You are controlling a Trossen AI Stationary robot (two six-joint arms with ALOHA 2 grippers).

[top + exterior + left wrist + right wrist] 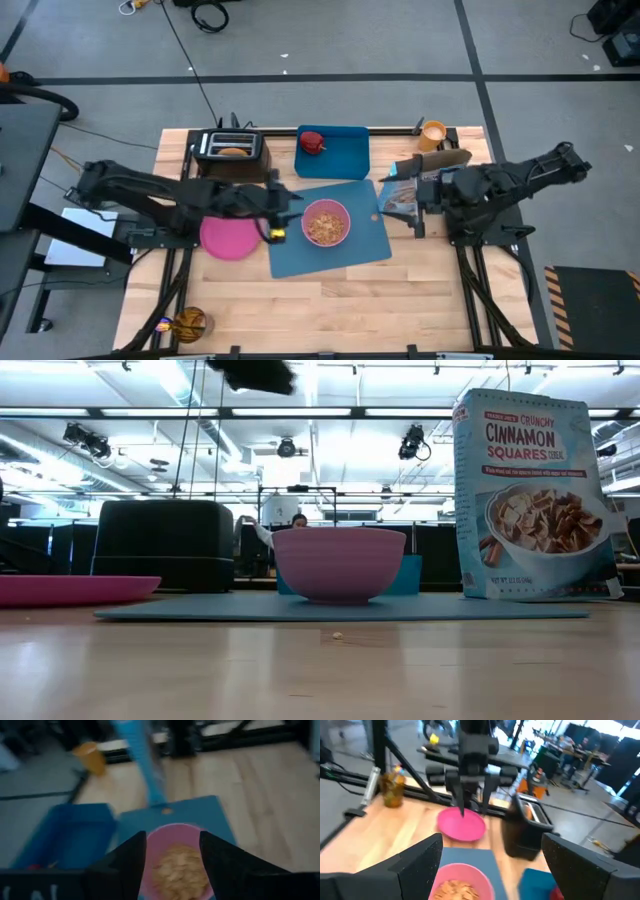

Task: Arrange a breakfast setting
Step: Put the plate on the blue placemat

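A pink bowl (325,222) holding cereal sits on the large blue mat (300,255). The pink plate (228,240) lies on the wood just left of the mat. A toast slice (232,152) sticks out of the black toaster (232,146). The red apple (312,142) rests in the smaller blue tray (340,152), and the orange cup (433,133) stands at the far right. My left gripper (172,852) hangs open above the bowl's left side, holding nothing. My right gripper (492,855) is open too, raised over the mat's right edge and pointing toward the bowl (460,882).
A cinnamon cereal box (530,500) stands upright on the wood just right of the mat, below my right arm. A jar (190,322) sits at the near left corner. Bare wood lies along the near edge. People sit at desks in the room behind.
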